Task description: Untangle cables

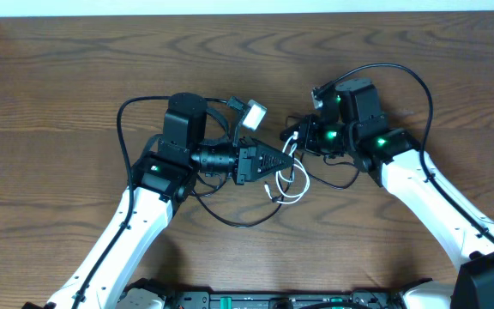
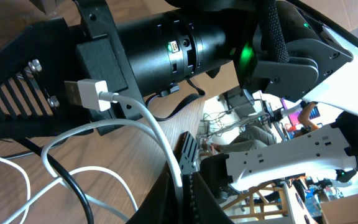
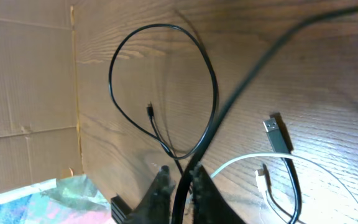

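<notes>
Two loose loops: white cable [image 2: 95, 95] (smooth); black cable [image 3: 110, 78]; wood-grain table [image 1: 58, 86].

The left arm [image 1: 123, 232] and right arm [image 1: 436, 202] are presenting white forearm shells with black joint housings [image 1: 184, 120]. Green indicator lights [image 1: 326, 135] are glowing. Thick black wires [image 1: 120, 120] are trailing. Silver screws [image 2: 37, 64] are fastening a slotted black panel [image 2: 11, 99].

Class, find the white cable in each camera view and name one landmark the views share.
Overhead: white cable loops at the picture's centre.
Left wrist: runs from its plug at left down into the left gripper.
Right wrist: lower right, arcing beside the black cable.
Shared landmark: the wooden table.
</notes>
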Controlling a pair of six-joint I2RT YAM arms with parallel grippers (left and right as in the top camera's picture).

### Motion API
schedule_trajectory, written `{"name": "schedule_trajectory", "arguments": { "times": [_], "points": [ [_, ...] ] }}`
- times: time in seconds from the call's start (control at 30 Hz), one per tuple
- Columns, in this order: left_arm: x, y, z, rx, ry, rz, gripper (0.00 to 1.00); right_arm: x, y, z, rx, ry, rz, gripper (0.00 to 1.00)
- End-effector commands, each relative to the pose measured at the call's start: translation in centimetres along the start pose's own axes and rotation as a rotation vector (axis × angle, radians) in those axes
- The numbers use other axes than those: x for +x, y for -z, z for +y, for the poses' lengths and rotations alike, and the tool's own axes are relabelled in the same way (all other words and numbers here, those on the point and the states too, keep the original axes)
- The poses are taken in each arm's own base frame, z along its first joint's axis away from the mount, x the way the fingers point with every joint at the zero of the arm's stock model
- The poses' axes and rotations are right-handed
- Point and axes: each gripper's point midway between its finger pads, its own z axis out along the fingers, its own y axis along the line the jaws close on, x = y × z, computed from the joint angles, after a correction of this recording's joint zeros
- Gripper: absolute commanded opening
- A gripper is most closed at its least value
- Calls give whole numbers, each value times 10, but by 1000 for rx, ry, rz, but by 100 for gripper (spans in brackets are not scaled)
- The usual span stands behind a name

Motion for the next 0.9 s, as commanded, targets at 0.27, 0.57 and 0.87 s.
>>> {"name": "schedule_trajectory", "arguments": {
  "times": [0.27,0.57,0.87],
  "points": [
    [24,34,106,-626,81,-11,8,-22,10,-51,272,130,-115,1],
    [45,71,146,-931,144,21,8,-67,74,-84,503,277,-196,1],
    [47,73,148,-943,152,28,8,-123,257,-107,919,107,-382,1]
  ]
}}
